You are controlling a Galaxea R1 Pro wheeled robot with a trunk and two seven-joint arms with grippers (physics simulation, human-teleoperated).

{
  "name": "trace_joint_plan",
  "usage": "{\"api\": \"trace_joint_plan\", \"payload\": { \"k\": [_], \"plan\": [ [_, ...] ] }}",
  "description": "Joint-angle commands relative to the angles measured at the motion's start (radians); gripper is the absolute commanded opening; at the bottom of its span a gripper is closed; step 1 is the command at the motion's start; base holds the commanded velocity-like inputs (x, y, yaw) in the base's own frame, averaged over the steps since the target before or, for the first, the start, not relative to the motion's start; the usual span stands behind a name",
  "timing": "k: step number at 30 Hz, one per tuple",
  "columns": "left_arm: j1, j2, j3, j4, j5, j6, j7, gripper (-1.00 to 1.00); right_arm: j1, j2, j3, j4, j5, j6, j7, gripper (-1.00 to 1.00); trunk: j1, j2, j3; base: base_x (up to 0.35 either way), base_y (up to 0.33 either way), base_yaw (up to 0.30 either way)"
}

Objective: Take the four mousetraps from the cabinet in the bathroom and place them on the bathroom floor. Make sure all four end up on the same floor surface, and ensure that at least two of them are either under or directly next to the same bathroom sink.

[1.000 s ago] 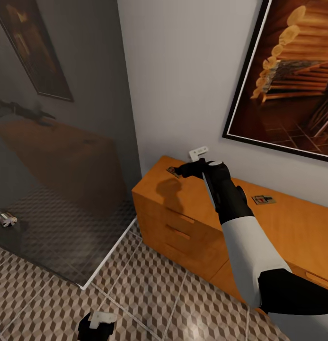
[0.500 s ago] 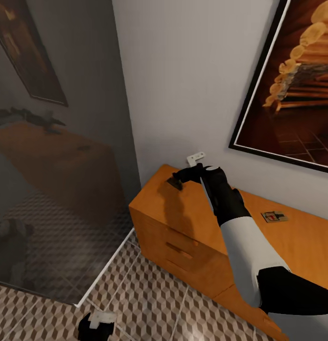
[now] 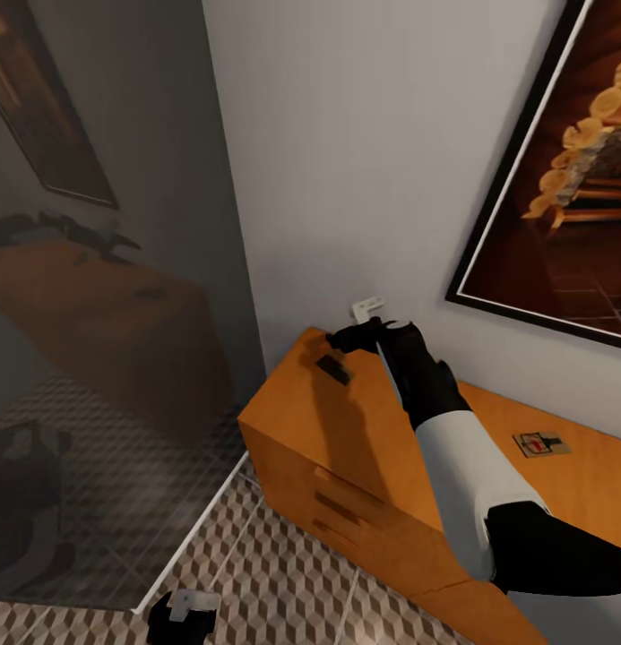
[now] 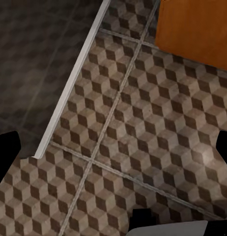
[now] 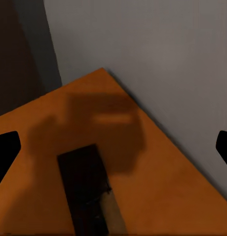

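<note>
The orange-brown cabinet [image 3: 292,421] stands against the white wall. My right gripper [image 3: 348,340] hovers over its rear left corner. In the right wrist view its fingertips [image 5: 5,152] sit far apart, so the gripper [image 5: 113,147] is open. One mousetrap [image 3: 332,367] lies just below it in its shadow and looks dark [image 5: 84,187]. I cannot tell whether they touch. A second mousetrap [image 3: 541,442] lies flat on the top further right. My left gripper [image 3: 180,614] hangs open and empty over the cube-patterned bathroom floor [image 4: 143,123]. The sink is out of view.
A dark glass shower partition [image 3: 104,358] with a white bottom rail [image 3: 189,546] stands left of the cabinet. A large framed picture [image 3: 570,179] hangs on the wall above it. Drawers with bar handles [image 3: 341,479] face the tiled floor [image 3: 283,573].
The head view has swung, shifting the whole picture. My right gripper stays over the cabinet's rear left corner. The trap under it now looks darker and sits slightly further from the corner.
</note>
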Motion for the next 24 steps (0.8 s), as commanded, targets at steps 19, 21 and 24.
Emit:
{"api": "trace_joint_plan", "payload": {
  "k": [19,21,24],
  "plan": [
    [-0.002,-0.001,-0.009,0.004,0.007,-0.006,0.002,1.00,-0.001,0.000,0.001,0.070,0.009,0.003,0.009,1.00,0.001,-0.002,-0.002,0.006,0.000,0.000],
    [-0.002,-0.001,-0.009,0.004,0.007,-0.006,0.002,1.00,-0.001,0.000,0.001,0.079,0.009,0.003,0.008,1.00,0.001,-0.002,-0.002,0.000,0.000,0.000],
    [-0.002,-0.001,-0.009,0.004,0.007,-0.006,0.002,1.00,-0.001,0.000,0.001,0.092,0.009,-0.015,0.008,1.00,0.001,-0.002,-0.002,0.000,0.000,0.000]
  ]
}}
